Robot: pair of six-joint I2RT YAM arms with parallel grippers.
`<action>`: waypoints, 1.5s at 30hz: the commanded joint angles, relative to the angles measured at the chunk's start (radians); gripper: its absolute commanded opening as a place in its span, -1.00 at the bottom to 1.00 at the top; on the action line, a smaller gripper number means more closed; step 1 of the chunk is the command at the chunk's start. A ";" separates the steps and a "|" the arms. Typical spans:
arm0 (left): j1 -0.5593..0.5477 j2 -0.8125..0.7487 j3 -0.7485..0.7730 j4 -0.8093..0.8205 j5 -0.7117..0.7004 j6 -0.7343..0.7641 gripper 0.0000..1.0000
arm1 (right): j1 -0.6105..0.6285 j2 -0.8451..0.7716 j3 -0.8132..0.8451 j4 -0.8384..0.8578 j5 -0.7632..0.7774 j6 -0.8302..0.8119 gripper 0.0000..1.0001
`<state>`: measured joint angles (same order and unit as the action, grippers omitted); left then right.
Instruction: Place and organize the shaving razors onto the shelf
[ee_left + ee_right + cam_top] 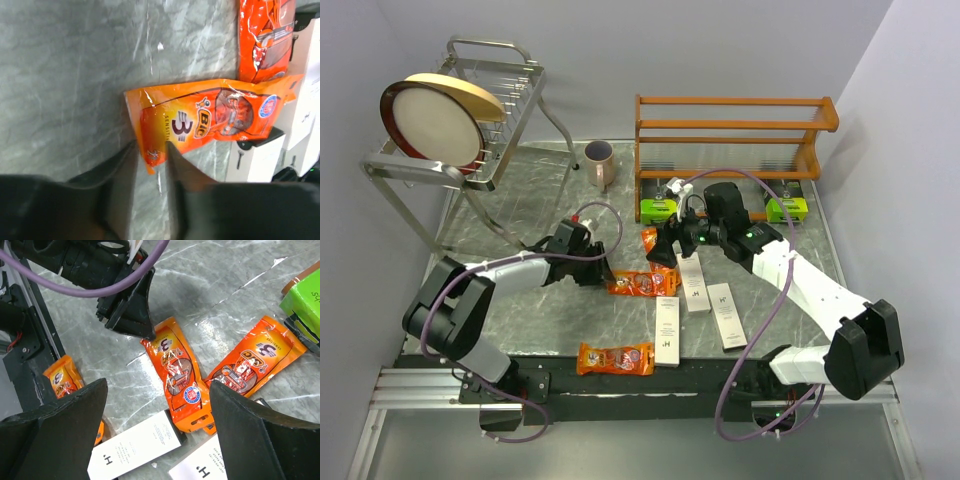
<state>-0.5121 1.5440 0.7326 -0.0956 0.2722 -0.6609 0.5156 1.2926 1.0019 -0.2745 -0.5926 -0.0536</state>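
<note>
Left claw (151, 150) — jaws part-way apart — straddles a corner of the packet (200, 120); pinch squarely, then lift without dragging. Right claw (157, 390) hangs wide apart, empty.

Looked over a table (510, 215) with a grey marbled stone look, smooth and faintly shiny. Found the shelf (735, 125) to be orange-brown wood, satin-varnished, with thin slats. In front of the shelf, saw orange packets (642, 283) in glossy, crinkled plastic film streaked with white glare, and white boxes (667, 330) in smooth matt card. Just under the shelf's lowest rail, noted lime-green packs (658, 209), smooth and slightly glossy. Left of the shelf, noted a mauve mug (599, 160), dull and ceramic-looking. Farther left, saw a wire rack (510, 90) of bright silver metal and a plate (430, 122) with a matt cream face and a glossy dark rim. Saw left tool (150, 150) and right tool (157, 390) in matt black plastic.
</note>
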 commanded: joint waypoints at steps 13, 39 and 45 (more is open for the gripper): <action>0.070 -0.033 0.100 0.037 0.084 0.171 -0.99 | -0.014 -0.010 0.086 -0.150 0.053 -0.201 0.80; 0.138 -0.251 0.303 -0.225 0.556 0.785 -0.98 | -0.011 0.273 0.044 -0.095 -0.136 -0.356 1.00; 0.138 -0.239 0.330 -0.240 0.591 0.778 -0.98 | 0.001 0.326 0.081 0.024 -0.119 -0.247 0.99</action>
<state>-0.3744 1.3167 1.0203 -0.3069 0.7956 0.0967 0.5076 1.6016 1.0183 -0.3740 -0.7025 -0.3817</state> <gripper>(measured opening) 0.015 0.999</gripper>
